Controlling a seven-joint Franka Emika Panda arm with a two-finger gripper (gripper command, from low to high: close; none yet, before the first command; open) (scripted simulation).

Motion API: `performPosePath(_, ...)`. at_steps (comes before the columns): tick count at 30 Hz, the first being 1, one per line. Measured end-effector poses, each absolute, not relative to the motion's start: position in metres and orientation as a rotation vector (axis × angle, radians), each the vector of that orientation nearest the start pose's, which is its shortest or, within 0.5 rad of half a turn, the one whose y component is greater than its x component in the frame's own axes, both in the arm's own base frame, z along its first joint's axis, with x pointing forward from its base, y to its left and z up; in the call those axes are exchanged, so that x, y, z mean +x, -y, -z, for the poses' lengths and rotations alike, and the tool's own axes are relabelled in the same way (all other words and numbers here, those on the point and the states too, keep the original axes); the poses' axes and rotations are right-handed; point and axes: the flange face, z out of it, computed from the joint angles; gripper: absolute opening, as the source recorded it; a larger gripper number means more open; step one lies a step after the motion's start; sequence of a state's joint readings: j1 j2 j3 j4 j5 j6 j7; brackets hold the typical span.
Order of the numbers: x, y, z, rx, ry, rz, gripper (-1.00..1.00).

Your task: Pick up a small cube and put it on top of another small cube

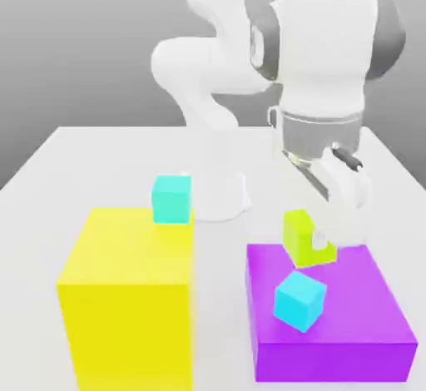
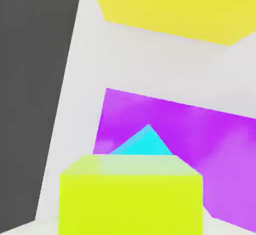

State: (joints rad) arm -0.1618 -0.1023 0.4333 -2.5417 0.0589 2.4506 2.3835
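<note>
Gripping the lime cube (image 1: 303, 237) above the purple block (image 1: 366, 314), the hand (image 1: 323, 235) partly hides one cyan cube (image 2: 145, 143).

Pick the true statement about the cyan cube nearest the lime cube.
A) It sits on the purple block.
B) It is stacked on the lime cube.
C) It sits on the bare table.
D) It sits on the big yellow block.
A: the cyan cube rests tilted on the purple block, just in front of the lime cube that the gripper holds.
</note>
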Motion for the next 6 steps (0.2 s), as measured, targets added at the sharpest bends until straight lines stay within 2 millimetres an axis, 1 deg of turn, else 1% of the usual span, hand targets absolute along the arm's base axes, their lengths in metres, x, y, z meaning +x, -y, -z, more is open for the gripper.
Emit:
performPosePath(3, 0.432, -0.12, -0.273, -1.482, -2.77, 0.007, -1.0)
performPosePath(4, 0.431, -0.12, -0.267, -1.482, -2.769, 0.004, 1.0)
performPosePath(6, 0.432, -0.118, -0.267, -1.477, -2.771, 0.004, 1.0)
